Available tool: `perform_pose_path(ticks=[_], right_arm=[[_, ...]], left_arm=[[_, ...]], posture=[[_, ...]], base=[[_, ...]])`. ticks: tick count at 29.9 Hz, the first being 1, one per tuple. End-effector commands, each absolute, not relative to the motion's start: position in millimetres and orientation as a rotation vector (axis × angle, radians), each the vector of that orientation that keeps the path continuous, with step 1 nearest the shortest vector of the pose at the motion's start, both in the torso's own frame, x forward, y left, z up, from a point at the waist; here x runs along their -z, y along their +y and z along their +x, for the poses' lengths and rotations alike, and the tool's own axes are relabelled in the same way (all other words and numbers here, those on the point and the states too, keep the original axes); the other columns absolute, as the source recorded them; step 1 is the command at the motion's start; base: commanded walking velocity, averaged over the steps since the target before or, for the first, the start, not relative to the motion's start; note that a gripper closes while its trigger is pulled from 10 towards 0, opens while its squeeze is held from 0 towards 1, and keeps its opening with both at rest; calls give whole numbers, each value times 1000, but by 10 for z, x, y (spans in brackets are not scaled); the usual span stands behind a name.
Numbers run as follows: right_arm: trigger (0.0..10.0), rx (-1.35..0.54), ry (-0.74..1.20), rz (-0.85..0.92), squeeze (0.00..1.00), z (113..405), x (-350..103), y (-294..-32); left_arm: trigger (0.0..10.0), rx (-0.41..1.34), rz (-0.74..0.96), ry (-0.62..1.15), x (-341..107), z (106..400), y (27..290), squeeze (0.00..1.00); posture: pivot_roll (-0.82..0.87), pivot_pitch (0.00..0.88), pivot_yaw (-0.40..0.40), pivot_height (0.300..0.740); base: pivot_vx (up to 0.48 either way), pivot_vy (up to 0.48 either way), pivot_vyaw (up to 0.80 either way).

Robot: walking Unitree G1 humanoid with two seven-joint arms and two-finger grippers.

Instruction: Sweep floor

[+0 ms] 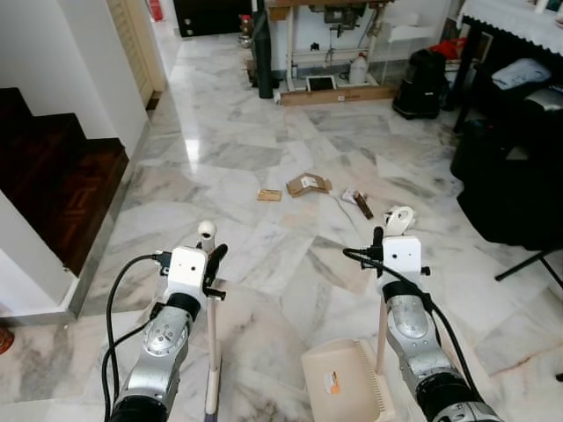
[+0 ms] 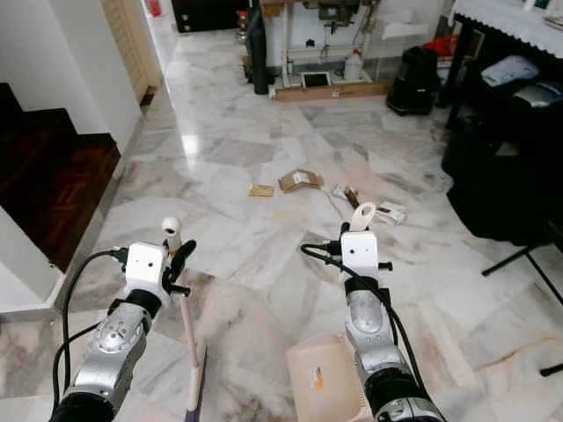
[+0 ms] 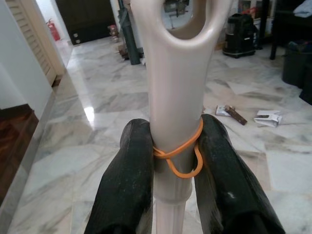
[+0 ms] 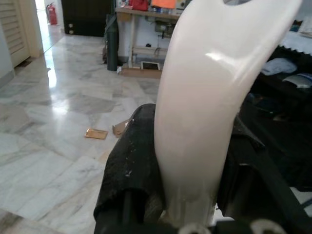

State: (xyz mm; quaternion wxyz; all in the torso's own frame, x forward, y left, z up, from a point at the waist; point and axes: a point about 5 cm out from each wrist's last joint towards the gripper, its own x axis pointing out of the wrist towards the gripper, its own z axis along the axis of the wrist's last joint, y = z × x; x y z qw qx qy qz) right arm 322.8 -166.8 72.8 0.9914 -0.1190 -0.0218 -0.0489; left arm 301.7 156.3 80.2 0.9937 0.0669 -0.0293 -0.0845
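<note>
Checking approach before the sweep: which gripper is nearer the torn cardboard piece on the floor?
Right, narrowly. The right gripper, shut on the dustpan handle, sits just right of the cardboard piece; the left gripper, shut on the broom handle, is farther back-left.

broom [image 1: 212, 352] head cut off below, dustpan [image 1: 347, 380] front edge cropped

You won't find any text you can read here. The dustpan [image 1: 345, 380] carries a small orange sticker [image 1: 332, 382] on its cream surface, but its print is too small to make out. The flattened cardboard box [image 1: 308, 184] and the wrappers [image 3: 267, 117] lying on the marble floor [image 1: 264, 158] show printing that is likewise too blurred to read.
</note>
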Motion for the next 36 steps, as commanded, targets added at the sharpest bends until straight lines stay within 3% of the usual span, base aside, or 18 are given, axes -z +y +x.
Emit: perform_pose_path(ticks=[1, 9, 36], right_arm=[[10000, 80, -84, -229, 0, 3277, -823, -1607], [10000, 79, -68, -220, 0, 3283, -808, -1608], [10000, 47, -84, -236, 0, 3291, -831, -1568]], left_arm=[[10000, 164, 145, -102, -902, 3049, 1590, 0], [10000, 163, 144, -103, -904, 3049, 1588, 0], [10000, 153, 144, -100, -898, 3056, 1588, 0]], posture=[[54, 0, 41, 740], [54, 0, 38, 740], [55, 0, 30, 740]], base=[[274, 0, 0], [275, 0, -400], [273, 0, 0]])
